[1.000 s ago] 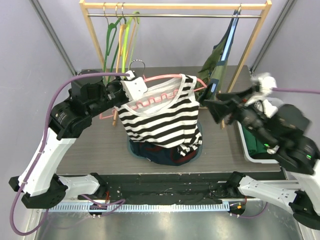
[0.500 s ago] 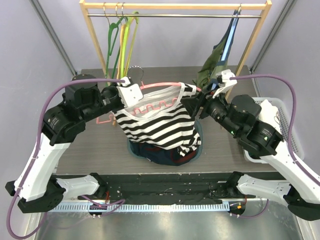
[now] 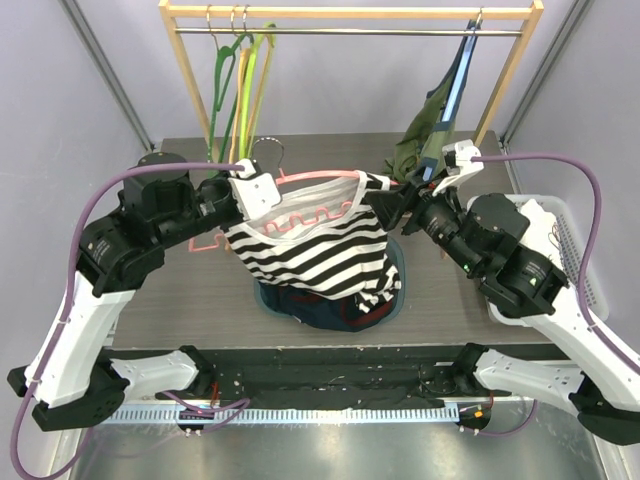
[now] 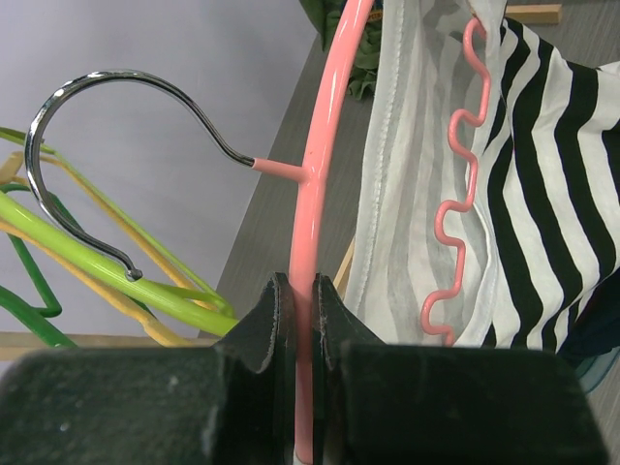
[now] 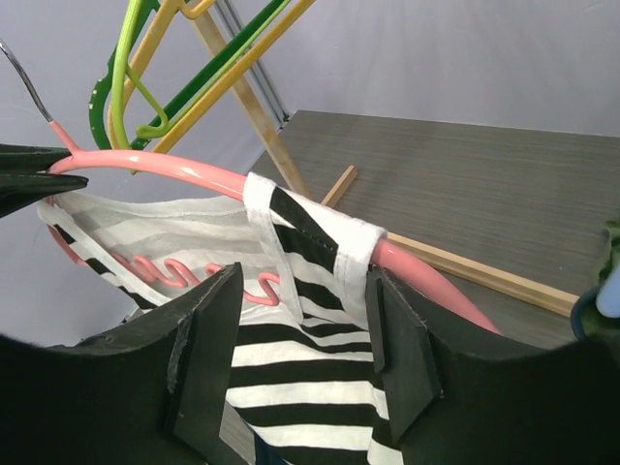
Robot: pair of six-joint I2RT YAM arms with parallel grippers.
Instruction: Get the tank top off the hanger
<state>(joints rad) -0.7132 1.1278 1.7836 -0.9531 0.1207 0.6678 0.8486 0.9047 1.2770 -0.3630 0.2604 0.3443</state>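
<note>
Swung in from beside the basket point(image 3: 568, 250) over the last second, the right arm now meets the left arm above the middle of the table point(image 3: 190, 295), and the raised garment hangs a little lower and further left than before. A wooden rack point(image 3: 350, 12) stands at the far edge, with green and yellow hangers point(image 3: 240, 80) at its left end and a dark green garment point(image 3: 430, 130) at its right. The striped tank top point(image 3: 320, 250) is in mid-air between the two arms, still on the pink hanger point(image 3: 310, 174), its hem trailing onto a dark clothes pile point(image 3: 320, 305) on the table. The left gripper point(image 4: 303, 300) is clamped tight on the hanger's top bar, just below the metal hook point(image 4: 87, 107). The right gripper point(image 5: 305, 325) has its jaws spread apart, level with the strap point(image 5: 310, 218) looped over the hanger's shoulder and not pinching it.
</note>
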